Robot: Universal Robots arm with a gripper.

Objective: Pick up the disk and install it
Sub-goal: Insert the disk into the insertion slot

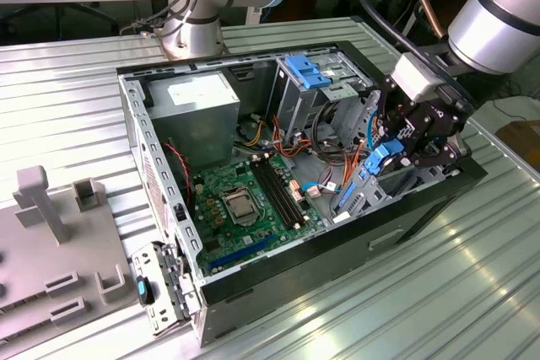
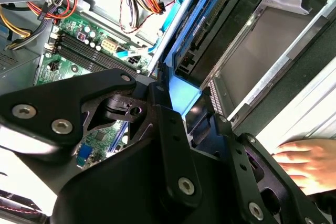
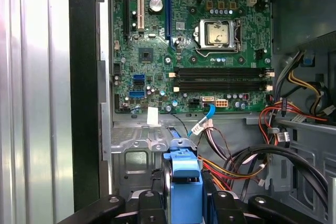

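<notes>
The disk (image 1: 361, 181) is a dark slab with bright blue side rails. It stands on edge in the open computer case (image 1: 169, 208), at the bay on the exterior view's right. My black gripper (image 1: 393, 154) is shut on its upper end. In the second wrist view the disk (image 2: 210, 19) runs away from the gripper (image 2: 186, 116) along the grey bay wall, with a blue rail end between the fingers. In the first wrist view the blue rail (image 3: 184, 174) sits in the gripper (image 3: 184, 205), above the bay floor.
Green motherboard (image 1: 245, 200), power supply (image 1: 198, 94) and a grey drive cage with a blue latch (image 1: 308, 72) fill the case. Coloured cables (image 3: 236, 166) lie beside the bay. A person's hand (image 2: 307, 163) rests just outside the case. A grey fixture (image 1: 51, 233) stands at the exterior view's left.
</notes>
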